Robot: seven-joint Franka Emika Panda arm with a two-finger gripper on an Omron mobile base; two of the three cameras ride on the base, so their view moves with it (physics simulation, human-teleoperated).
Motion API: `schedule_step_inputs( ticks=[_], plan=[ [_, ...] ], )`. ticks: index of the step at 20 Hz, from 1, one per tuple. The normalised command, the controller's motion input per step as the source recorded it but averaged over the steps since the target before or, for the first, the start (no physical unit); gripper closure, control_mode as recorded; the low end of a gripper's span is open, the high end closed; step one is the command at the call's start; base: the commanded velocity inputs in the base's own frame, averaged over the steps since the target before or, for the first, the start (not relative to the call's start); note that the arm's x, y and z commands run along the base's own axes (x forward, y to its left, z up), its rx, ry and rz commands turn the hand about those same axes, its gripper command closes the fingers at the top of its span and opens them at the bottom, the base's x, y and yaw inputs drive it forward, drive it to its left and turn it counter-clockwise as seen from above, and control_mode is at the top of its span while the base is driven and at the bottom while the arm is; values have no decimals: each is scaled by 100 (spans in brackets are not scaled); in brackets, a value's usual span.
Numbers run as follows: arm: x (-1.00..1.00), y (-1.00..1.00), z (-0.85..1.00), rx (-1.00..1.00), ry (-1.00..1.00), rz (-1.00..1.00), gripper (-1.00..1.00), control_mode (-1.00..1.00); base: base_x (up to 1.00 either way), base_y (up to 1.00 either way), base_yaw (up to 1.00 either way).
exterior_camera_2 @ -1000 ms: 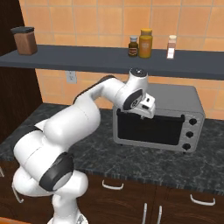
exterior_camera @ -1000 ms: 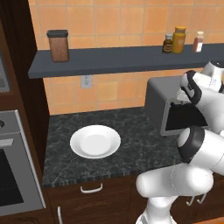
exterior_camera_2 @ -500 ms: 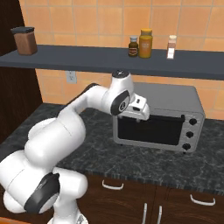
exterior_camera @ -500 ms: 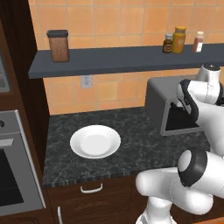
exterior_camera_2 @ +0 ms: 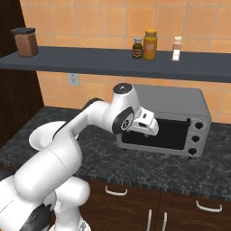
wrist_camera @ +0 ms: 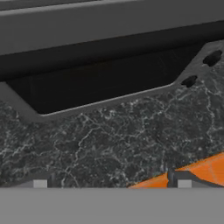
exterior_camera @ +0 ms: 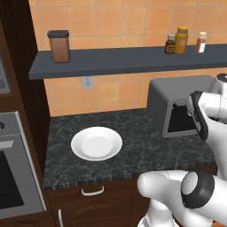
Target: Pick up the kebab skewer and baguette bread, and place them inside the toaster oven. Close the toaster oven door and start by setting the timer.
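- The pincer stood spread wide with nothing between its tips, its camera looking down on the speckled black surface and the shut glass front at 12 o'clock.
- From the right base view, the hand hung just in front of the toaster oven door, toward the door's 9 o'clock side.
- The toaster oven sat on the surface under the shelf, its three knobs on the right.
- The white plate lay bare, well apart, at the oven's 9 o'clock in the left base view; the skewer and bread were presumably inside.
- Judged step: loading and closing done, timer not yet set.
- Next move: shift toward 3 o'clock, align on a knob, pinch and turn it.
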Motion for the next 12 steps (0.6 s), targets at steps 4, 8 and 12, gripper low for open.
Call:
schedule_step_inputs(
  ticks=[4, 8, 12],
  plan=[
    [-8, -60, 0, 0, -7, 0, -100, -100, 0, 0, 0],
    [0, -66, 0, 0, -6, 0, -100, -100, 0, 0, 0],
    [-5, -49, -1, -1, -15, 4, -100, -100, 0, 0, 0]
  ],
)
